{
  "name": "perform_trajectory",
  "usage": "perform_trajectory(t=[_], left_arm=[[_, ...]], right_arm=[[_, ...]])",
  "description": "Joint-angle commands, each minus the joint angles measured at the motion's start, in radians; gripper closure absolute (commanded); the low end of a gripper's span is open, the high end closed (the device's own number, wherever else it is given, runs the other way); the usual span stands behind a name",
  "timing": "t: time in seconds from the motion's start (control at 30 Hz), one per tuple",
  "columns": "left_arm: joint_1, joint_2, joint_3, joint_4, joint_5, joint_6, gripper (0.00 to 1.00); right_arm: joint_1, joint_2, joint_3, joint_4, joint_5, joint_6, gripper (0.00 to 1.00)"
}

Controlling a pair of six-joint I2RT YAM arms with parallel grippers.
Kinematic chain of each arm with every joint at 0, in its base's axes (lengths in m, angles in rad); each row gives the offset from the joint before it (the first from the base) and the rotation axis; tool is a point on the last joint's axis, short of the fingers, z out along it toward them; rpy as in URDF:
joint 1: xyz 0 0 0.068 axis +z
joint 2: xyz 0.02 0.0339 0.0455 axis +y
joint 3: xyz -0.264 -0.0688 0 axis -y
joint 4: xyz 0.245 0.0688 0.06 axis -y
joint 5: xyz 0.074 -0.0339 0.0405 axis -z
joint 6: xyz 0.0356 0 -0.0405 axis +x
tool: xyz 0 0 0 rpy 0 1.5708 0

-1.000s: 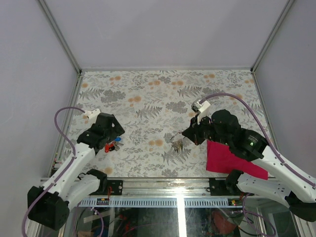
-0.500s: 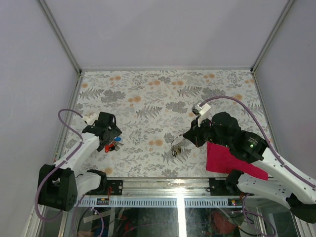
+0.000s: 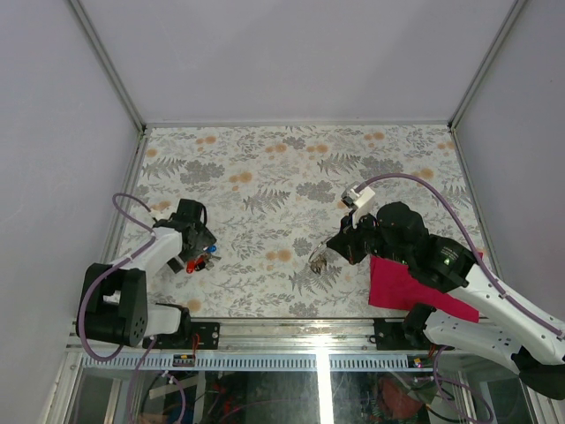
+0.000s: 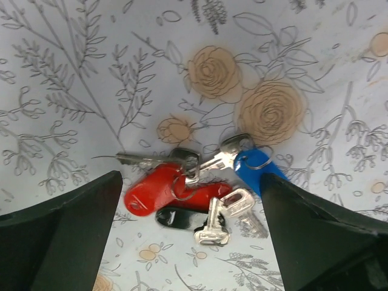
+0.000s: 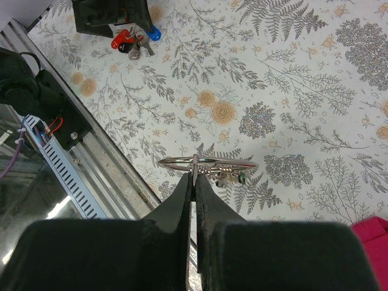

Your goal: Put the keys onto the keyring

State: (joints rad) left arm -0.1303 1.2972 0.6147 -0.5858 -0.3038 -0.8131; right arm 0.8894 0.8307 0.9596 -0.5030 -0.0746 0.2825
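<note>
The keys (image 4: 182, 188) lie in a bunch on the flowered table: silvery keys with a red tag, a blue tag (image 4: 257, 171) and a black tag. My left gripper (image 4: 191, 182) hangs open right over them, one finger on each side, touching none. In the top view the keys (image 3: 202, 259) are at the left, with the left gripper (image 3: 196, 250) above them. My right gripper (image 5: 194, 176) is shut on the thin silvery keyring (image 5: 230, 162), holding it on edge above the table. Small metal pieces and a green bit hang from it. From above, the keyring (image 3: 318, 261) is at centre.
A red cloth square (image 3: 406, 283) lies under the right arm near the front edge. The metal front rail (image 3: 309, 331) and a cable tray (image 5: 60, 163) run close below the keyring. Grey walls close in the table on three sides.
The left jaws have opened wider over the keys, and the left arm's elbow has folded back towards its base. The right gripper has kept hold of the keyring, almost still.
</note>
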Motion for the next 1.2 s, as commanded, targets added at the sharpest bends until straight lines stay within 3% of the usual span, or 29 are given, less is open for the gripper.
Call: perform_trajectory(t=[0.0, 0.33, 0.83, 1.03, 1.17], left_arm=[[0.007, 0.027, 0.010, 0.084, 0.024, 0.022, 0.00], [0.007, 0.048, -0.019, 0.125, 0.059, 0.008, 0.08], [-0.018, 0.015, -0.060, 0.182, 0.161, 0.019, 0.35], [-0.128, 0.014, -0.064, 0.189, 0.149, -0.026, 0.40], [-0.211, 0.038, -0.063, 0.210, 0.148, -0.066, 0.49]], right_arm=[[0.003, -0.015, 0.008, 0.081, -0.030, -0.008, 1.00], [0.003, -0.015, 0.009, 0.078, -0.028, -0.007, 1.00], [0.003, -0.010, 0.019, 0.077, -0.024, -0.006, 1.00], [0.003, -0.011, 0.024, 0.075, -0.021, -0.004, 1.00], [0.003, -0.011, 0.031, 0.070, -0.017, -0.006, 1.00]])
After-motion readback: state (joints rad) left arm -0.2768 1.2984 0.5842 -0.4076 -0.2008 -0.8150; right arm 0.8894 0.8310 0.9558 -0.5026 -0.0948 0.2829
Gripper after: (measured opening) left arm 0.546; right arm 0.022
